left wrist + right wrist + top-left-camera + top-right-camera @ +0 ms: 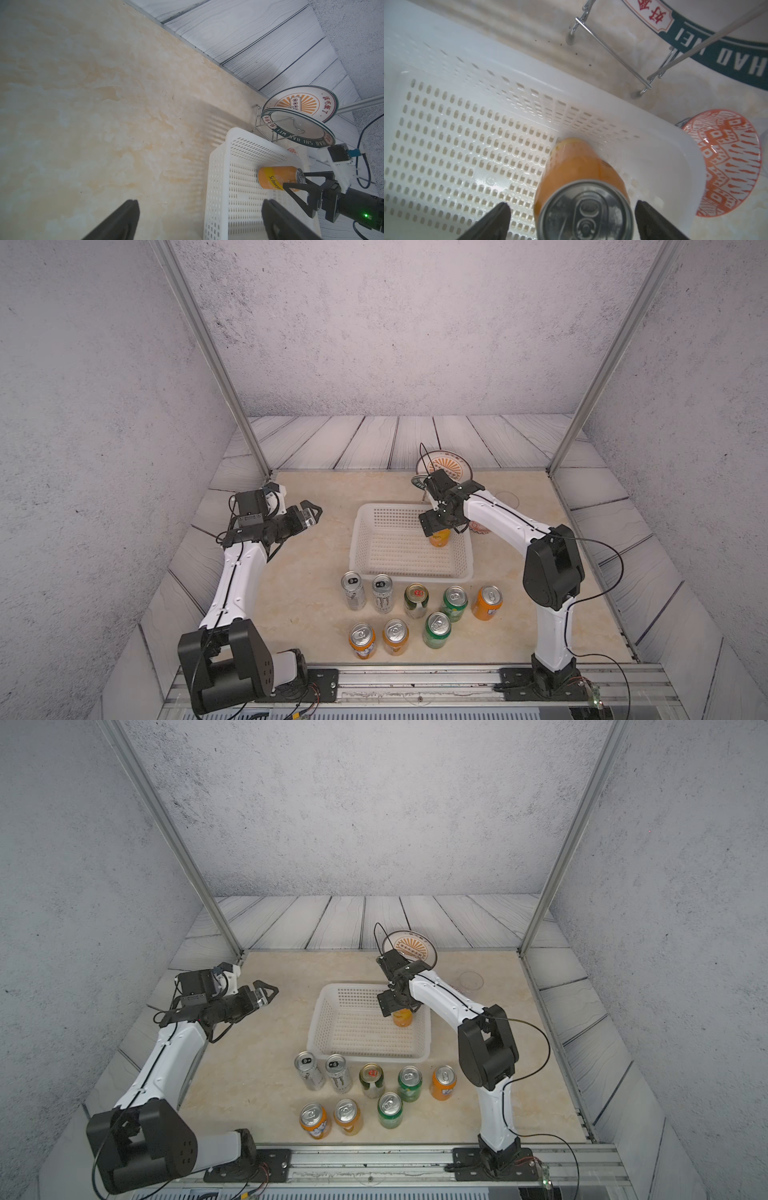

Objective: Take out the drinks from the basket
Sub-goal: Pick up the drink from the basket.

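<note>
Front row, both top views: three cans upright on the tabletop (299, 580): front orange can (362, 640), second front orange can (395, 636), front green can (436, 629).
Row behind, just short of the basket (411, 576): slim silver can (353, 591), second slim silver can (382, 593), gold-banded green can (416, 600), plain green can (454, 603), outer orange can (487, 602). All upright, outside the basket.
Basket interior: inner orange can (402, 1017), upright on the perforated floor toward the right-hand wall.
Right gripper (401, 1011): directly above that can, pointing down.
Left gripper (312, 512): well to the basket's left, above the tabletop, fingers apart.
Plates (446, 464): standing behind the basket.

Left wrist view: left gripper fingers (120, 220) spread wide, with tabletop and a basket corner (218, 166) between them. Beyond, the inner orange can (276, 176) sits in the basket with the right gripper (295, 180) astride its silver top. Plates on a wire rack (258, 116) stand past the basket.

Right wrist view: right gripper fingers (492, 220) apart, one each side of the inner orange can (581, 166). Clear gap on one side; the other finger is just beside the can wall, and contact cannot be told. Patterned bowl (726, 166): just beside the basket's outer wall, near the rack.
</note>
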`<state>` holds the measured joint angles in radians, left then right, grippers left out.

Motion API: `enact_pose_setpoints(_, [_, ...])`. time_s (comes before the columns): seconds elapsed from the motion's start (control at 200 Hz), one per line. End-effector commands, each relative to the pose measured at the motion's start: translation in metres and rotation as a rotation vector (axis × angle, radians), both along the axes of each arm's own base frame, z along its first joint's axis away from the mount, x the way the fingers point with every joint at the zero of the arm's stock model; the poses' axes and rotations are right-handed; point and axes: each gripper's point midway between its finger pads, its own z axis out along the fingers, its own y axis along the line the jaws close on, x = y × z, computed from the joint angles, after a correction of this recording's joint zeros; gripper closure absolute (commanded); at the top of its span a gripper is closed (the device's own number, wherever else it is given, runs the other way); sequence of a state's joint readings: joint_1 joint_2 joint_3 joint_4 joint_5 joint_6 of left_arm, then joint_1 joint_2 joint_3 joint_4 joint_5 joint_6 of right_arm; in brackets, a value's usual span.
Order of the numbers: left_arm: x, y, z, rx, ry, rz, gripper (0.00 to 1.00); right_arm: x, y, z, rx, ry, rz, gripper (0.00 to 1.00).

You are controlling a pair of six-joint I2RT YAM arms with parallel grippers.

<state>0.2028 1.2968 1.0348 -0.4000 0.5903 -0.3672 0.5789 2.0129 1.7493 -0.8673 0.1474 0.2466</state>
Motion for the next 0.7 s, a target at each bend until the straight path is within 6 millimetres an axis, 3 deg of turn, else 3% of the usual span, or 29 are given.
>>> enact_pose_setpoints(0.0, [0.002, 0.002, 0.01, -0.002, -0.03, 0.001, 0.01, 0.006, -0.002, -0.017, -0.02, 0.038, -0.022, 0.03])
enact_pose_setpoints(0.37, [0.002, 0.003, 0.01, -0.006, -0.027, 0.001, 0.01, 0.011, -0.004, -0.031, -0.045, 0.062, -0.021, 0.17])
enact_pose_setpoints(0.696, [0.002, 0.003, 0.009, -0.007, -0.024, 0.002, 0.01, 0.006, -0.003, -0.011, -0.011, 0.047, -0.011, 0.3])
